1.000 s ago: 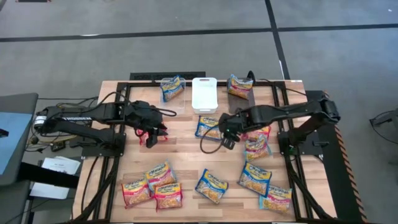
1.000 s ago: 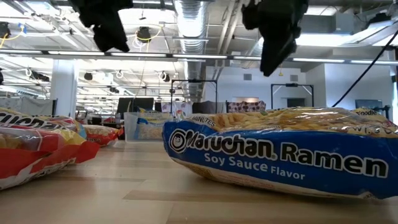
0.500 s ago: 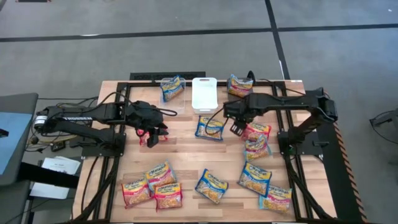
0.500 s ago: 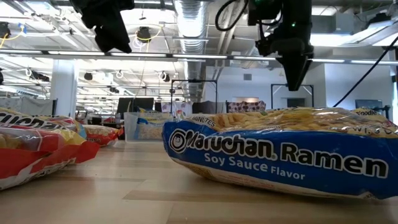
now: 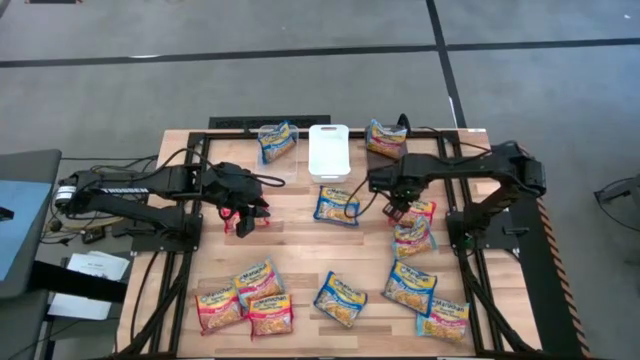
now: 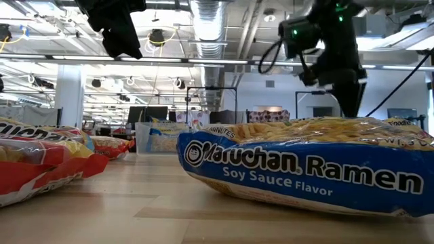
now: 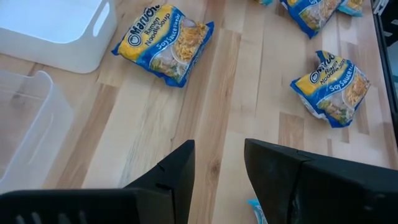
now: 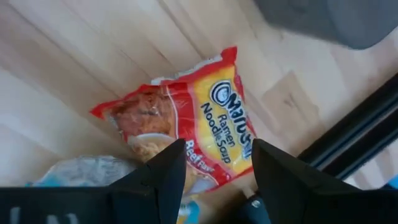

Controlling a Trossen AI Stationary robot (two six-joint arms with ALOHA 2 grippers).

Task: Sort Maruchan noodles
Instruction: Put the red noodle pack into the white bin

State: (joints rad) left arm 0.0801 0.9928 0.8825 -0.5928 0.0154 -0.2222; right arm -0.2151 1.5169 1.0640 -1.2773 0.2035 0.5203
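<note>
The wooden table (image 5: 300, 235) carries about a dozen Maruchan noodle packets. Seen from above with the table centre as the dial, three bins line the 12 o'clock edge: a clear bin (image 5: 283, 168) holding a blue packet (image 5: 277, 140), the white bin (image 5: 328, 152) beside it, and a dark bin with a blue-trimmed packet (image 5: 384, 138) at 1 o'clock.

The right gripper (image 5: 396, 209) hangs at about 3 o'clock, over a red beef packet (image 8: 186, 127). Its fingers (image 8: 163, 177) stand apart, empty, with the packet's lower edge showing between them; the red wrapper reads "Maruchan Ramen Noodle Soup, Beef Flavor".

The left gripper (image 5: 243, 222) waits at 9 o'clock above a red packet, its fingers (image 7: 171, 174) parted and holding nothing. A blue soy sauce packet (image 7: 165, 45) lies well beyond them, just beside the white bin, and a second blue one (image 7: 331, 87) lies farther off.

Nearest the low camera, a blue packet (image 6: 305, 169) reads "Maruchan Ramen, Soy Sauce Flavor". Red packets (image 5: 245, 300) cluster at 7 o'clock and blue ones (image 5: 412, 283) at 5 o'clock.
</note>
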